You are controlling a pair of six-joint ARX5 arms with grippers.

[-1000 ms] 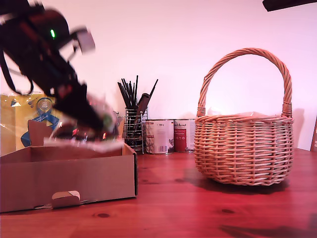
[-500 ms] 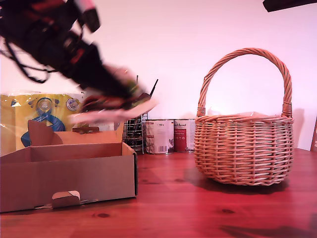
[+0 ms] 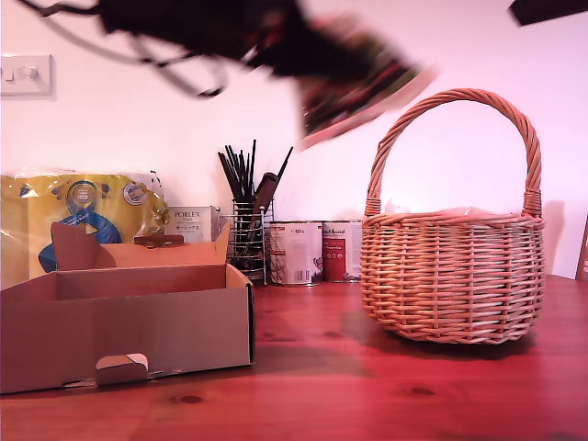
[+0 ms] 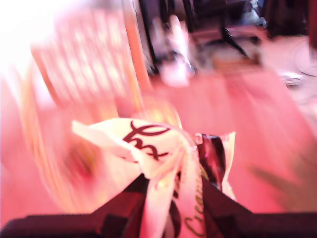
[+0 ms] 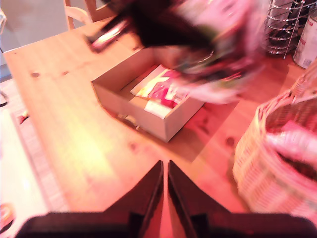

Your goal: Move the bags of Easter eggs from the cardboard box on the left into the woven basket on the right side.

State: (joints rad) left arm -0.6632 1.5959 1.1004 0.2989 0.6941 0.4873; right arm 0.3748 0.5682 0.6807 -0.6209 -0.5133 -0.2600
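Observation:
My first gripper (image 3: 312, 60) is shut on a crinkly white bag of eggs (image 3: 360, 84) with dark lettering (image 4: 156, 146), held high in the air just to the exterior view's left of the woven basket's handle (image 3: 459, 96). The picture is blurred by motion. The woven basket (image 3: 450, 276) stands at the exterior view's right with pale packets inside (image 5: 297, 141). The cardboard box (image 3: 129, 322) sits at the exterior view's left, and one more bag lies in it. My second gripper (image 5: 165, 171) hangs shut and empty above the table between the box and the basket (image 5: 262, 163).
Behind the box stand a large yellow plastic pack (image 3: 83, 211) and a white Porlex carton (image 3: 188, 223). A silver wire utensil holder (image 3: 248, 239) and two tins (image 3: 312, 251) line the wall. A dark shape (image 3: 547, 9) shows in the exterior view's upper right corner.
My first gripper has risen out of the box with the bag and swung across to the exterior view's right, from over the box to beside the basket's handle.

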